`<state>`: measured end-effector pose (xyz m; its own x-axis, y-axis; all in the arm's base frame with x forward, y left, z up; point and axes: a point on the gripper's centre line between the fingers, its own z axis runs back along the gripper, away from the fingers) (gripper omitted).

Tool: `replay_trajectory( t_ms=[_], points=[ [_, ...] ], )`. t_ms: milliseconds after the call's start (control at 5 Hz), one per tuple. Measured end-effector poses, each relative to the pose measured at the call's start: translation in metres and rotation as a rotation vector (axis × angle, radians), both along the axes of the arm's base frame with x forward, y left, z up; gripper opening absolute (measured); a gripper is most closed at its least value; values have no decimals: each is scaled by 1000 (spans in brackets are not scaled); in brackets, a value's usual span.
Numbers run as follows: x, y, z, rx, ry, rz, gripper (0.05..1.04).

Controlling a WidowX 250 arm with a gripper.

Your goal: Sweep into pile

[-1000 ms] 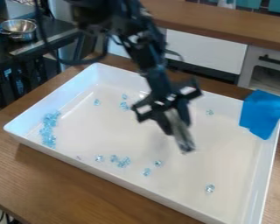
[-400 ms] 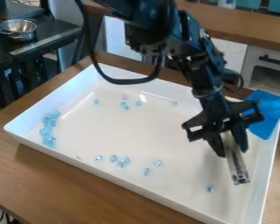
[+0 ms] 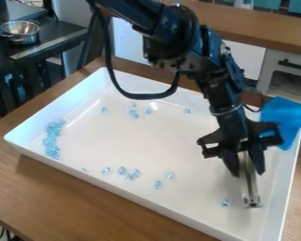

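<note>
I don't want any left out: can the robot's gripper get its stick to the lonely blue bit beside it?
Probably yes: the gripper holds the stick with its tip close to that blue bit, and nothing stands between them.

The black arm [image 3: 219,87] is bent downward from the view's top edge; the claw [image 3: 246,170] is pointed down, its fingers [image 3: 257,159] slightly parted.

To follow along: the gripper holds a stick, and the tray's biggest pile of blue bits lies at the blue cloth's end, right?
No: in the camera view, the biggest pile lies at the opposite end of the tray from the blue cloth. The gripper holds a stick.
</note>
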<state>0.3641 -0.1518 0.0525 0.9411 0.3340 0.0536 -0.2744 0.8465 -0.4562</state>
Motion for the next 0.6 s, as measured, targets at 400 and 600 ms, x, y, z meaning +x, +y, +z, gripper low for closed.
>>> replay_trajectory(
  t_ms=[400,600],
  points=[
    [-18,7,-17,59,-18,-72,381],
    [-28,17,-18,76,-29,-96,382]
  ],
)
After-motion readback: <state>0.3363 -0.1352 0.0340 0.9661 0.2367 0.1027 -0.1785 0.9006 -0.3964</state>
